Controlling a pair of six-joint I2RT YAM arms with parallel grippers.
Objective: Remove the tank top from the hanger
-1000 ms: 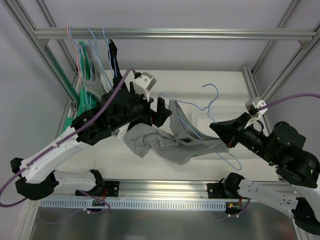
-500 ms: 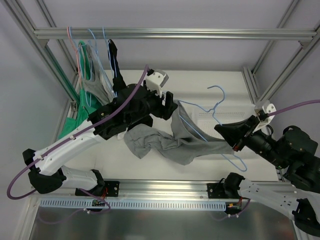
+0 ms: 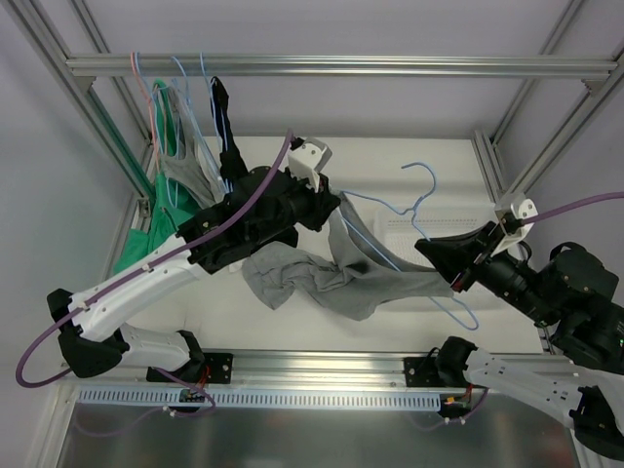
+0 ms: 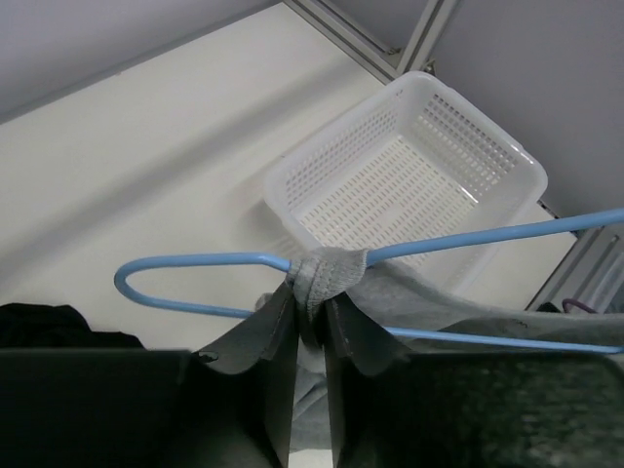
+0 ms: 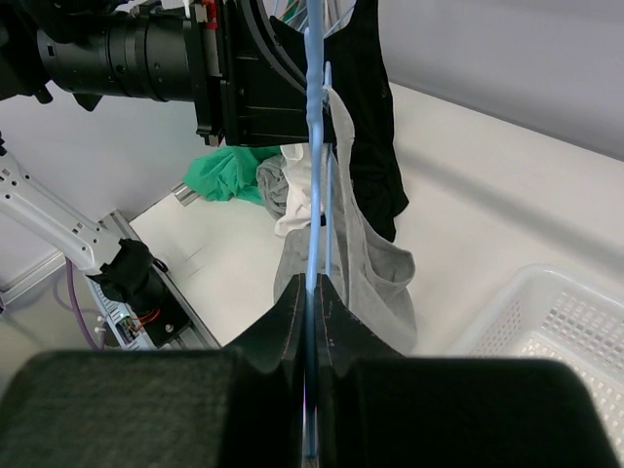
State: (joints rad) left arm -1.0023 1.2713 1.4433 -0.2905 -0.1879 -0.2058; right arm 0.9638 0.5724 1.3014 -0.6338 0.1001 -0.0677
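Note:
A grey tank top [image 3: 336, 278] hangs from a light blue wire hanger [image 3: 414, 210] held over the middle of the table. My left gripper [image 3: 331, 208] is shut on the tank top's strap [image 4: 330, 276] where it wraps over the hanger's upper wire [image 4: 195, 260]. My right gripper [image 3: 450, 284] is shut on the hanger's upper wire just right of the hook. In the right wrist view the grey tank top [image 5: 375, 263] droops below the wire, with the left arm's camera behind it.
A white perforated basket [image 4: 409, 185] sits on the table at the back right. More hangers with green, grey and black garments [image 3: 180, 156] hang from the frame at the back left. A crumpled green cloth [image 5: 229, 175] lies on the table.
My left gripper moved right to the hanger's left end and closed on the tank top strap. The right gripper kept its hold and shifted slightly right.

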